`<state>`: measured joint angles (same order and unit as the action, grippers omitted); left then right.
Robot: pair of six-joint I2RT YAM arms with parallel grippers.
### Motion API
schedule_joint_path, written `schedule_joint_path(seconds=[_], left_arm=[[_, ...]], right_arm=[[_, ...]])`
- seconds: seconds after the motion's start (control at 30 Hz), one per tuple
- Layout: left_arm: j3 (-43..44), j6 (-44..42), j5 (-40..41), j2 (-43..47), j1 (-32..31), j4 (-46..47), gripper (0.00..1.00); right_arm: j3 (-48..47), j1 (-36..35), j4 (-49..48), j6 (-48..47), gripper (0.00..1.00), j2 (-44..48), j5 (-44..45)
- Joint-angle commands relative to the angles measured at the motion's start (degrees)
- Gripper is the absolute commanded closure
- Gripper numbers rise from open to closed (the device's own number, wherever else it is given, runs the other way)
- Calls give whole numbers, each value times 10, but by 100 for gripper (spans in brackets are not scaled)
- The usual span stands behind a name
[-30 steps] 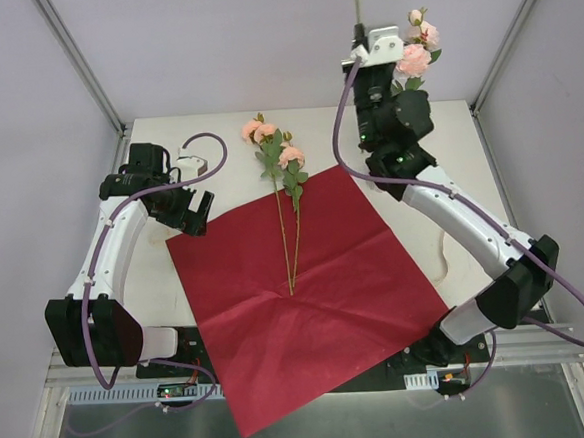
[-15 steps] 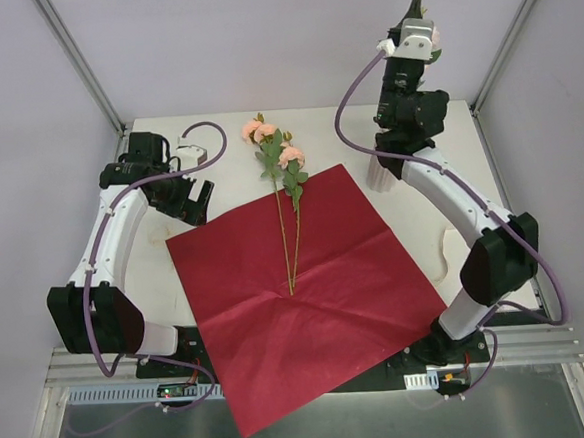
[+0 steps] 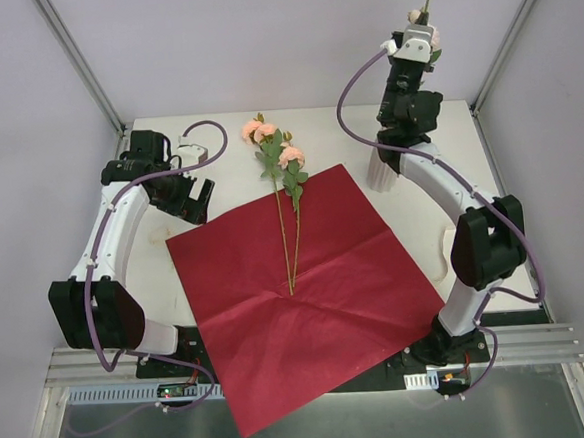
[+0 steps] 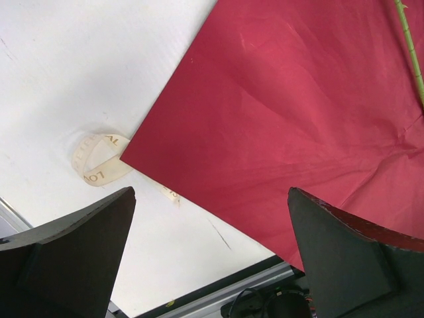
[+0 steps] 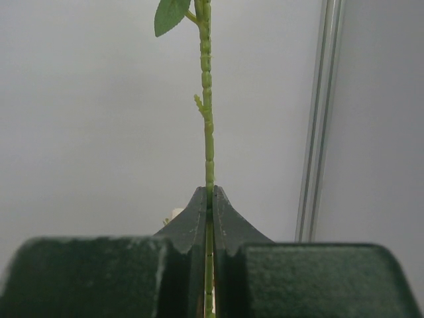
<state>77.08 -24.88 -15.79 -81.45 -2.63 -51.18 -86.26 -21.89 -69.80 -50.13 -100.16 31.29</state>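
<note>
One stem (image 5: 209,132), top beyond frame.

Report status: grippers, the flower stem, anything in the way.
Left gripper open, over red paper corner, beside ribbon loop. Right gripper shut on flower stem, raised at back right. Two more flowers lie across the paper.
</note>
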Motion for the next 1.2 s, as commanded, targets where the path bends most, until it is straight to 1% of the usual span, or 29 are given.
schedule_joint_path(seconds=[0.0, 0.2, 0.3, 0.33, 0.37, 0.4, 0.43, 0.57, 0.77, 0.8, 0.87, 0.9, 0.93, 1.0, 1.03, 1.07, 1.1, 1.13, 1.17], left_arm=[[20, -8, 5, -2, -1, 0, 1], [21, -10, 10, 1, 0, 0, 1], [23, -11, 9, 5, -1, 0, 1], [24, -10, 9, 5, -1, 1, 1], [25, -10, 9, 6, -1, 1, 1], [26, -10, 8, 9, -1, 0, 1], [26, -10, 6, 9, -1, -1, 1], [26, -7, 1, 16, -1, -1, 1], [12, -7, 0, 38, -1, 0, 1], [11, -7, 0, 44, -1, -1, 1], [5, -6, -2, 46, -1, 0, 1], [4, -6, -3, 49, -1, 0, 1], [4, -5, -3, 49, -1, 1, 1], [4, -3, -2, 52, -1, 0, 1], [4, -3, -3, 51, -1, 1, 1], [4, -1, -1, 52, -1, 0, 1], [4, -2, -1, 51, -1, 0, 1], [5, 0, 1, 51, -1, 0, 1], [6, 2, 9, 51, -1, 0, 1]], right_arm=[[3, 4, -60, 17, 99, -2, 13], [28, 1, -72, 13, 99, -12, 31], [64, -12, -85, -5, 98, -1, 54], [76, -17, -93, -19, 92, 12, 58], [99, -24, -108, -26, 70, 19, 61], [110, -38, -116, -36, 62, 28, 66], [121, -46, -125, -57, 60, 45, 66], [166, -86, -175, -95, 59, 84, 79], [203, -159, -180, -110, 58, 123, 116], [206, -187, -180, -113, 58, 121, 122], [208, -218, -167, -121, 55, 114, 128], [205, -249, -159, -124, 54, 100, 147], [196, -263, -145, -120, 52, 95, 156], [185, -302, -78, -104, 51, 73, 191], [178, -313, -44, -62, 51, 68, 206], [159, -321, 65, -26, 50, 65, 213], [146, -329, 143, 21, 49, 62, 210], [131, -330, 237, 161, 49, 62, 194], [86, -326, 430, 231, 49, 59, 166]])
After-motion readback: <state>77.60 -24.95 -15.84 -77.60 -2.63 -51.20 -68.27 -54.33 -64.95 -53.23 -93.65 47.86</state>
